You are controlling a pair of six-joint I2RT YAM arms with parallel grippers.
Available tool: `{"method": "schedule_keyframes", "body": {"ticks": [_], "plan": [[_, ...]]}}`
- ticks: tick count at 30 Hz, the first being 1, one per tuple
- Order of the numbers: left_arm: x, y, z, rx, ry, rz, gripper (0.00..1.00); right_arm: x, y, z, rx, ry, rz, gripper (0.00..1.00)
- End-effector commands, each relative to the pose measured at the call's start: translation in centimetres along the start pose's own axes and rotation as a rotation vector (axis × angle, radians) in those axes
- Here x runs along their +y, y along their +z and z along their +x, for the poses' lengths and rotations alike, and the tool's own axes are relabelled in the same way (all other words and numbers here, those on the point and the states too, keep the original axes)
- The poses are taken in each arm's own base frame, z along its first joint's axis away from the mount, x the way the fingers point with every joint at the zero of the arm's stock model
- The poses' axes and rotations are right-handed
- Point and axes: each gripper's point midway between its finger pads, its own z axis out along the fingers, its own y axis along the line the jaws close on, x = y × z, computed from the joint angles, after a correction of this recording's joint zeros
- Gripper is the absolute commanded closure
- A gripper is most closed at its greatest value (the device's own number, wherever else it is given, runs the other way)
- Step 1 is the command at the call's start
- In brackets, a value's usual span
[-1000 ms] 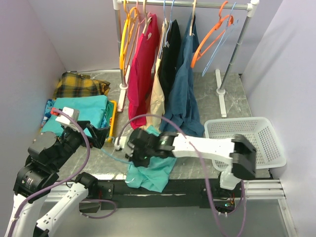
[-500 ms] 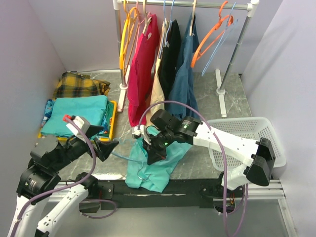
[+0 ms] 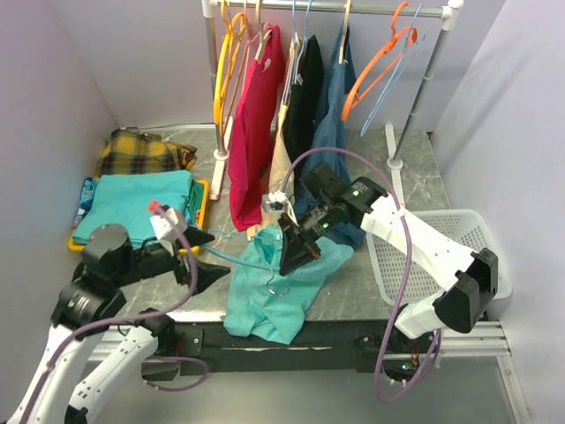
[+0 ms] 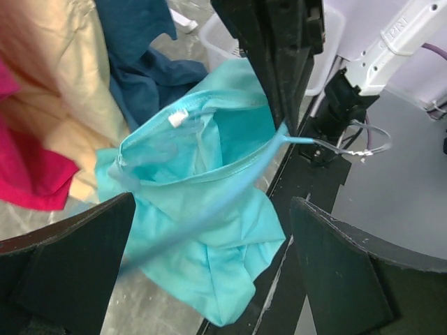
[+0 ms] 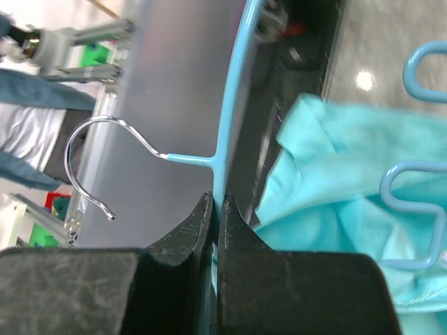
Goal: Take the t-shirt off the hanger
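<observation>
No legible brand or writing anywhere. The only label is a small white neck tag [image 4: 179, 117] inside the collar, and its print is too small to read. There is lettering on the right arm's white link [image 4: 405, 28], too blurred to read.

T-shirt [image 3: 269, 291] [image 4: 202, 209]: plain teal, thin knit, stitched neckline gaping open. It is crumpled, not flat. It lies on the grey surface [image 3: 362, 291] between the two arms. Its lower part spills over the near edge and its upper part is bunched up toward the right pincer.

Hanger [image 3: 243, 258] [image 5: 227, 105]: light-blue wire with a chrome hook [image 5: 91, 160]. One arm runs diagonally across the shirt by the collar. Can't tell whether it is threaded through the neck or just lying on top. Its notched shoulder sits against the teal fabric in the right wrist view.

Right pincer [image 3: 287, 256] [image 5: 218, 230]: fingers pressed together, pinching the hanger's blue wire just beside the hook stem.

Left pincer [image 3: 205, 256] [image 4: 206, 265]: spread wide, holding nothing, pointed at the shirt from the left, just beside the hanger's free end.

Behind: a rack [image 3: 327, 7] with red [image 3: 252, 132], cream, black and navy garments. A white basket [image 3: 459, 215] is at the right.
</observation>
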Motion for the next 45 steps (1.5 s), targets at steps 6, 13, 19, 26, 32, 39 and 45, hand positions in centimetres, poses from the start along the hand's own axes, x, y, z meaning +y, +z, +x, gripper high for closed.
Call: {"method": "schedule_keyframes", "body": {"ticks": [6, 13, 19, 26, 32, 39, 45], "plan": [[0.3, 2.8, -1.7, -0.006, 0.104, 0.122, 0.02, 4.6, -0.6, -2.6, -0.108, -0.061, -0.244, 1.00], [-1.4, 2.3, -0.5, 0.007, 0.161, 0.213, 0.01, 5.4, -0.9, -3.1, -0.162, -0.035, -0.291, 1.00], [-2.9, 1.5, 0.1, 0.005, 0.174, 0.279, 0.02, 5.6, -2.0, -4.4, -0.222, -0.007, -0.394, 1.00], [-2.4, 2.0, 0.6, 0.019, 0.153, 0.268, 0.13, 6.2, -2.5, -5.8, -0.231, 0.028, -0.423, 1.00], [-2.0, 2.4, 0.7, 0.025, 0.135, 0.249, 0.36, 6.5, -2.7, -6.4, -0.232, 0.047, -0.422, 1.00], [-1.7, 2.4, 0.7, 0.021, 0.129, 0.231, 0.83, 7.3, -3.1, -6.4, -0.237, 0.016, -0.419, 1.00], [-1.7, 2.5, 0.7, 0.022, 0.128, 0.231, 0.99, 7.9, -3.4, -6.6, -0.243, -0.007, -0.418, 1.00]]}}
